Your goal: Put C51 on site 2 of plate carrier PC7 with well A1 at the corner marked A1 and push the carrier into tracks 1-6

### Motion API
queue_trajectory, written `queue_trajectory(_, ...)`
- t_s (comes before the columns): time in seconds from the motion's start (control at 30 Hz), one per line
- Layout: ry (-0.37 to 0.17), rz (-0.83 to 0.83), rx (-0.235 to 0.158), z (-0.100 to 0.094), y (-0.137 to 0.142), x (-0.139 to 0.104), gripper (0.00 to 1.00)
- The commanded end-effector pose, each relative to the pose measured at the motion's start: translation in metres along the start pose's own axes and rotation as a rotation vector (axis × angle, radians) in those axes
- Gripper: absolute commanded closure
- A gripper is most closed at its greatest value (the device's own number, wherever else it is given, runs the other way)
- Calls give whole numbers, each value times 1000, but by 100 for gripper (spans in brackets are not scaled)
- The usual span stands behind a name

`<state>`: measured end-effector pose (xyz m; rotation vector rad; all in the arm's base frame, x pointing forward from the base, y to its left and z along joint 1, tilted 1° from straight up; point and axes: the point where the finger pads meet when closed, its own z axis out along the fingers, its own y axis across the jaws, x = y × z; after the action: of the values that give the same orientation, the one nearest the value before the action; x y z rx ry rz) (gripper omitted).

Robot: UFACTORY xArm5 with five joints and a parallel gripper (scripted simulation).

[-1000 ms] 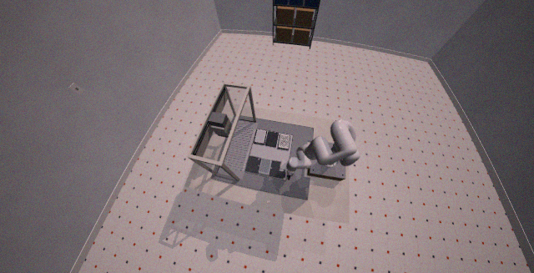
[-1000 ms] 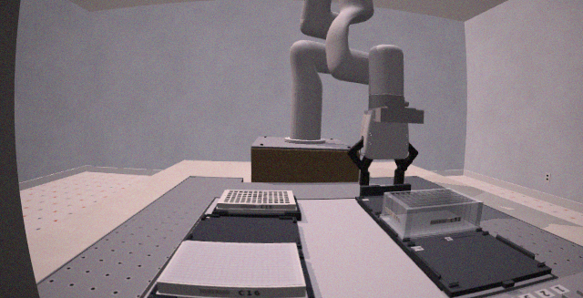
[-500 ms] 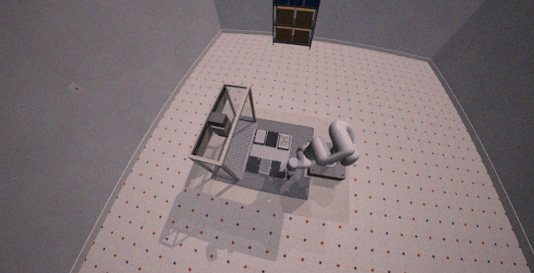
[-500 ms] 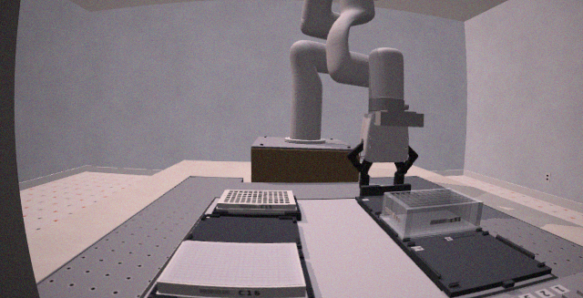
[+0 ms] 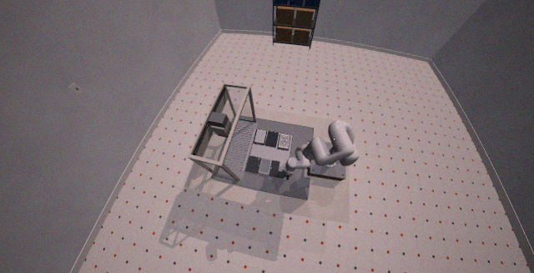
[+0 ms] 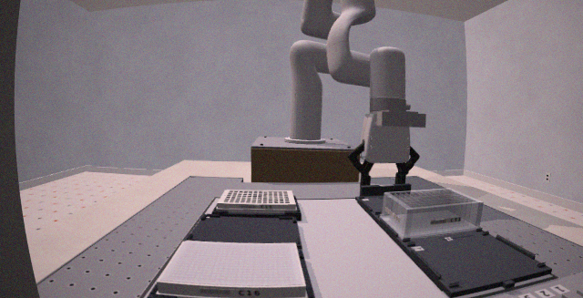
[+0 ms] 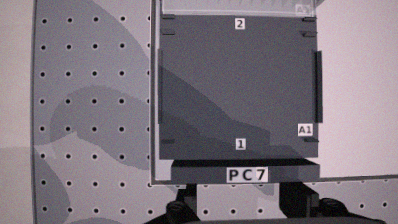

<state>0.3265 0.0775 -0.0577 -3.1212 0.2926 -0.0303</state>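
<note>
Holding the end effector (image 5: 287, 174) (image 6: 383, 181) (image 7: 238, 191) open, with nothing between the fingers, pointing down at the outer face of the handle (image 6: 384, 190) (image 7: 205, 172); cannot tell whether touching it. Beyond the handle, lying along the apron in front of the rails (image 5: 238, 148), to be found on PC7 (image 5: 253, 165) (image 6: 478, 257) (image 7: 239, 90): sites 1 and 3, both bare, and between them C51 (image 5: 264, 166) (image 6: 433, 211) (image 7: 240, 6), clear-walled, on site 2. Cannot tell if fully seated. Across the apron on the worktop (image 5: 300, 189) (image 6: 91, 262) (image 7: 107, 50), in a row: C15 (image 5: 284, 141) (image 6: 257, 200), then S2 (image 5: 272, 139) (image 6: 255, 229), bare, then C16 (image 5: 260, 136) (image 6: 231, 266), nearest the rails.
</note>
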Motion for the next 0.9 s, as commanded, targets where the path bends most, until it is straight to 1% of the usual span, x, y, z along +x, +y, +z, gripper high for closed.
queue_trajectory(0.0,3,0,1,-1,-1,5,19)
queue_trajectory(0.87,3,0,1,-1,-1,27,19)
